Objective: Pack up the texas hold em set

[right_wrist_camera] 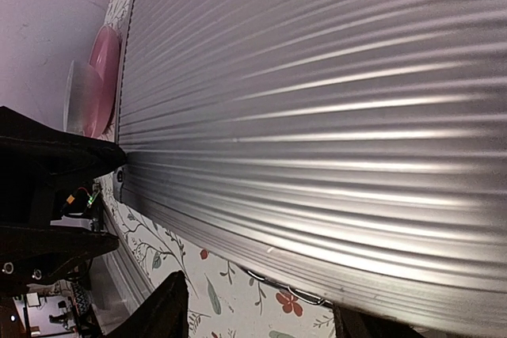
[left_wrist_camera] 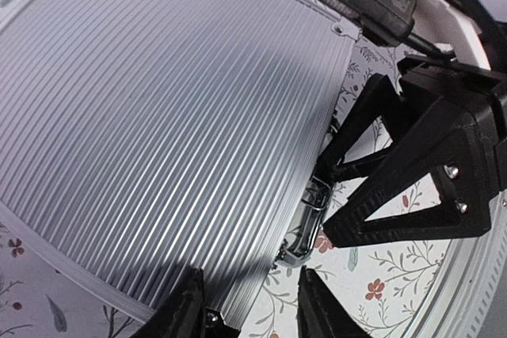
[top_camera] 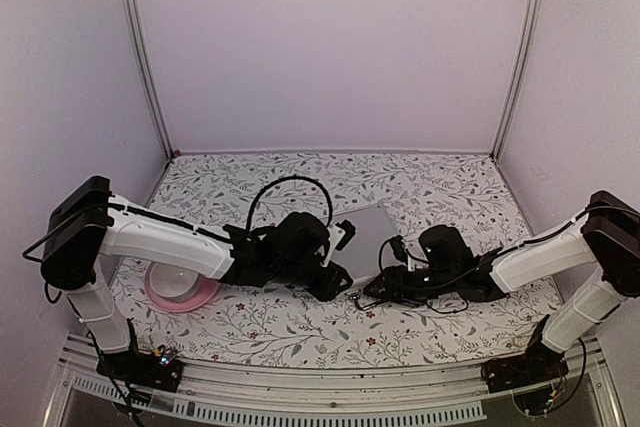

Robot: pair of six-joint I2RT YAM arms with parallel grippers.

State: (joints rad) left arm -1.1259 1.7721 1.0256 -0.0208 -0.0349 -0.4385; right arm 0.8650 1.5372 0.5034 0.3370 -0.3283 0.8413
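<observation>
The surface (top_camera: 300,332) is overlooked from high behind its near edge, from afar. The case (left_wrist_camera: 158,116) is viewed closely from behind the left tool (left_wrist_camera: 253,310), facing the right tool (left_wrist_camera: 325,202); from behind the right tool, the opposite way. The case is shared by all views.
</observation>
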